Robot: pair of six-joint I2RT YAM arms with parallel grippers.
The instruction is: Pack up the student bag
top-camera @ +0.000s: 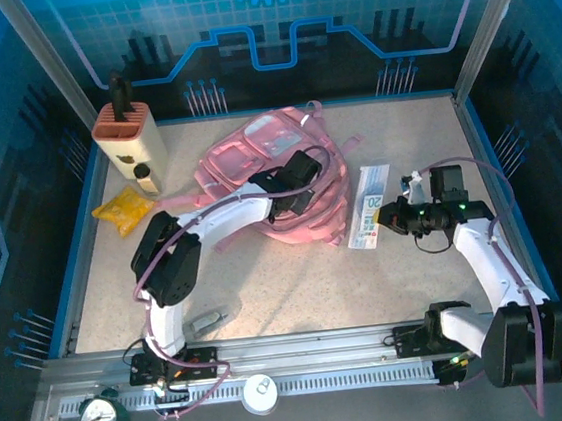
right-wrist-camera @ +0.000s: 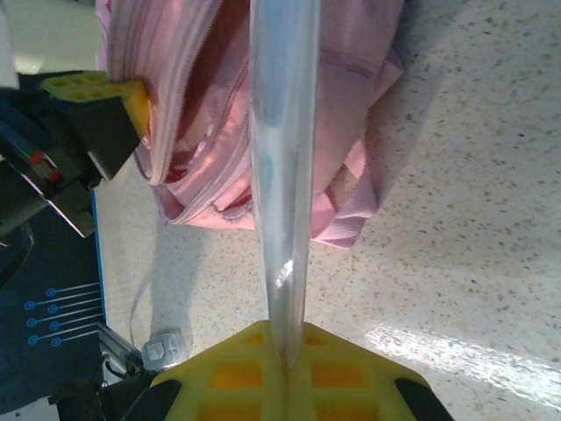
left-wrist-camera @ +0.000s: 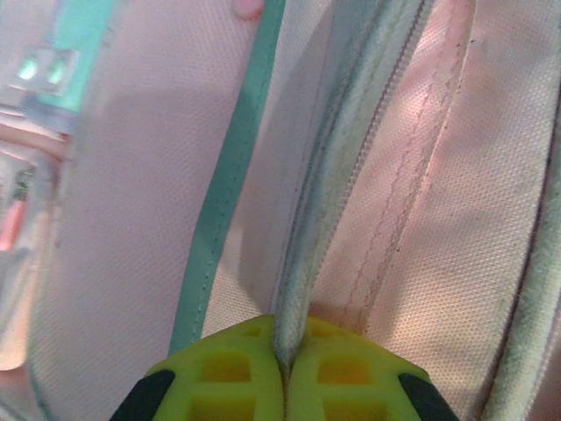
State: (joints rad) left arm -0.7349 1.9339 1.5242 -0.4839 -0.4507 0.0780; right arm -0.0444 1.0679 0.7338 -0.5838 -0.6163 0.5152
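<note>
The student bag (top-camera: 256, 163), a soft pink backpack with pale pockets, lies mid-table. My left gripper (top-camera: 295, 191) rests on its right side. In the left wrist view its yellow jaws (left-wrist-camera: 285, 360) are shut on the bag's pale zip edge (left-wrist-camera: 307, 263), pink fabric (left-wrist-camera: 131, 219) all around. A flat clear packet (top-camera: 370, 204) with blue print lies right of the bag. My right gripper (top-camera: 394, 217) is shut on its right edge. The right wrist view has the packet (right-wrist-camera: 282, 158) edge-on between the shut jaws (right-wrist-camera: 287, 351), with the bag's open zip mouth (right-wrist-camera: 210, 114) beyond.
A beige pen holder (top-camera: 129, 141) stands at the back left, with a small yellow packet (top-camera: 124, 208) in front of it. A green alarm clock (top-camera: 102, 416) and a white round object (top-camera: 260, 394) sit on the near rail. Bare speckled table (top-camera: 319, 287) lies in front of the bag.
</note>
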